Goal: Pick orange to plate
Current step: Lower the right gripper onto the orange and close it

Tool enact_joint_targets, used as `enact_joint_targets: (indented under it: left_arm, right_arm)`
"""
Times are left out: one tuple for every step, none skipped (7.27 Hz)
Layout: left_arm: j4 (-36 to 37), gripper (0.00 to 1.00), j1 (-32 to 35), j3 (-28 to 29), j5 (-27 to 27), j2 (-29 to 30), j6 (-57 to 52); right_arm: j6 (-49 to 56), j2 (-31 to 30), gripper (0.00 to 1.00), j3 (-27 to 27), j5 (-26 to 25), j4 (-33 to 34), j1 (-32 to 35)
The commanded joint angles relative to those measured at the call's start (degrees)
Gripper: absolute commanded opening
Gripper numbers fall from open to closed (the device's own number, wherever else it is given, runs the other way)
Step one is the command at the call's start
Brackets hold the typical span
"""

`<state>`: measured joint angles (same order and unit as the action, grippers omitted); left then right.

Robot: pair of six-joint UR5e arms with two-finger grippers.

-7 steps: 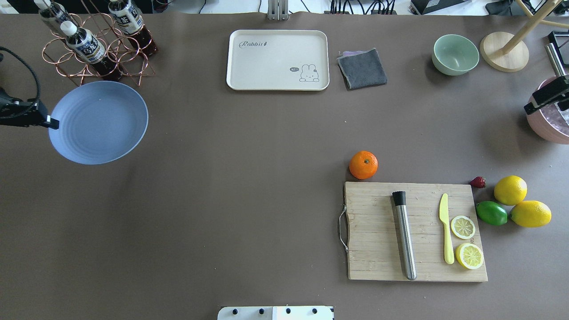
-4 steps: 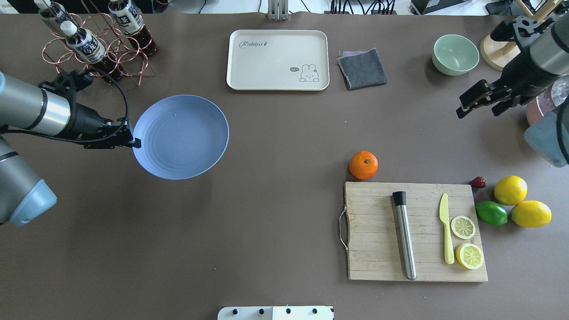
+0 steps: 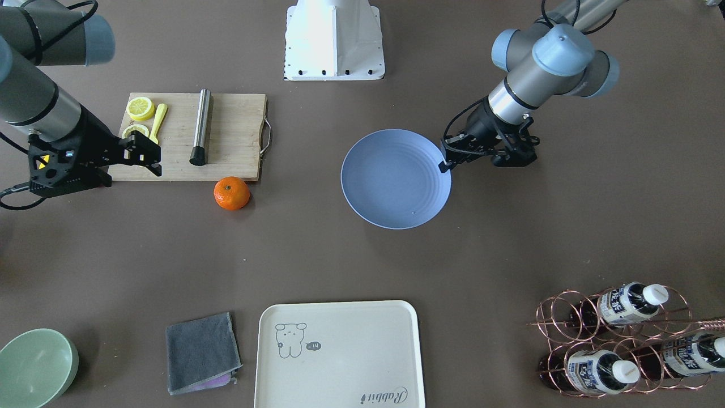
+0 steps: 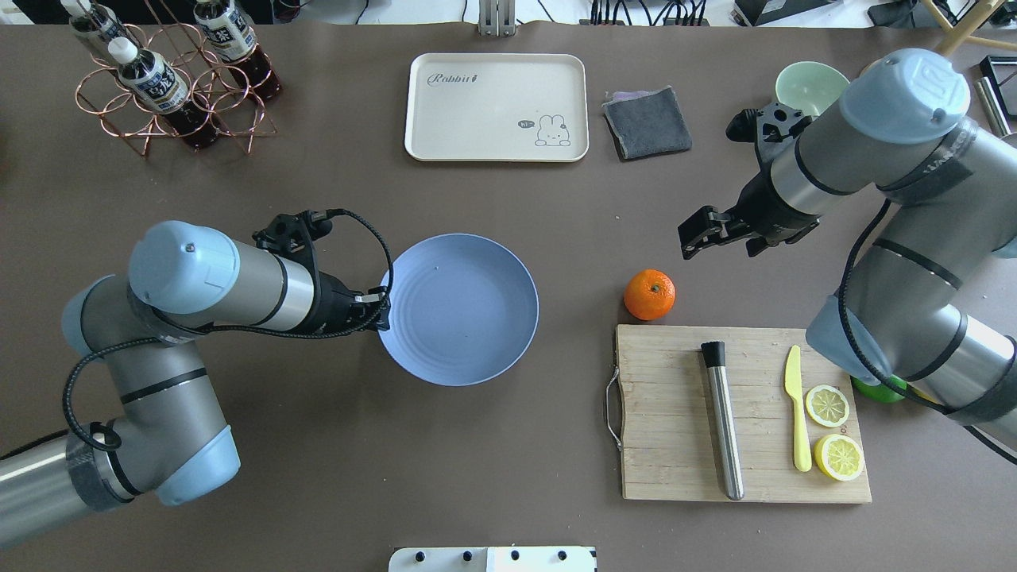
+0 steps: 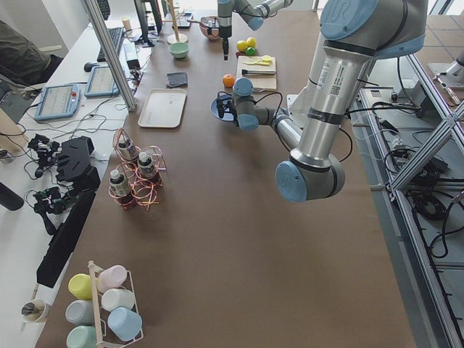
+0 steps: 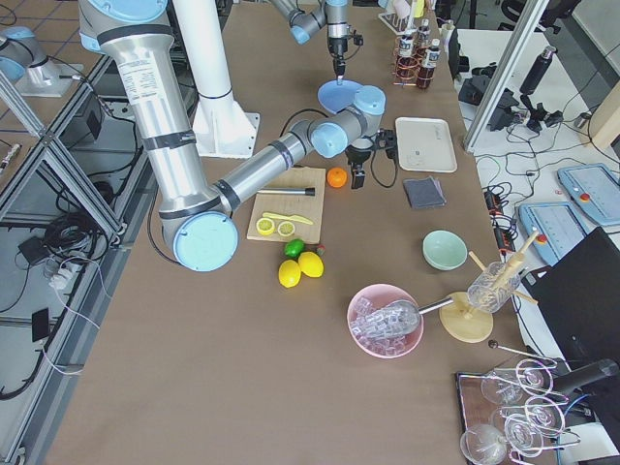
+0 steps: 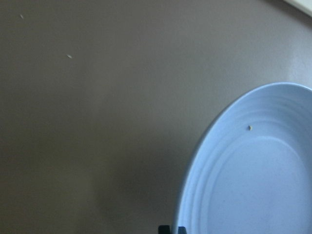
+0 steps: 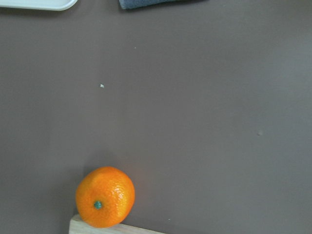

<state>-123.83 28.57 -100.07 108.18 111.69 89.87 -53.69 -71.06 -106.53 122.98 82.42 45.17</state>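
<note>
1. Nothing was placed yet: the orange [image 4: 650,295] lay on the table, touching the board's [image 4: 675,413] edge, near the right end effector [image 4: 693,238] and slightly robot-ward of its open, empty jaws
2. The left end effector [image 4: 384,312] was clamped on the rim of the bare plate [image 4: 458,310], well apart from the orange
3. The orange looked round, bright and dimpled, its green stem dot facing up

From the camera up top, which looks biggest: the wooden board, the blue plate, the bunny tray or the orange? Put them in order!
1. wooden board
2. blue plate and bunny tray: they look about the same size, so I won't rank them.
3. orange, the smallest by far.
</note>
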Motion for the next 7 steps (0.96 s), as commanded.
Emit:
enact_joint_targets:
  left_arm:
    - [1.3,0.00,-4.2,0.7,-3.8,1.6,1.0]
    - [1.3,0.00,-4.9,0.9,-4.7,1.7,1.0]
    - [1.2,0.00,-5.0,0.8,-4.7,1.6,0.9]
    - [1.3,0.00,-5.0,0.7,-4.7,1.6,0.9]
    - [1.3,0.00,-5.0,0.7,-4.7,1.6,0.9]
    - [1.3,0.00,-5.0,0.7,-4.8,1.6,0.9]
    - [1.2,0.07,-5.0,0.6,-4.8,1.1,0.9]
  right_arm:
    - [-6.2,1.5,1.00,1.5,-7.3,-1.1,-6.4]
    - [-6.3,1.9,1.00,2.5,-8.0,-1.9,-8.1]
    - [-6.3,3.7,1.00,5.8,-8.5,-1.9,-8.7]
    - [-5.7,4.0,1.00,6.8,-8.8,-1.9,-8.8]
    - [-5.6,5.0,1.00,8.3,-9.3,-2.0,-9.0]
    - [-5.6,5.7,1.00,10.4,-10.0,-2.5,-9.3]
    - [-5.6,6.2,1.00,13.3,-10.3,-6.7,-9.7]
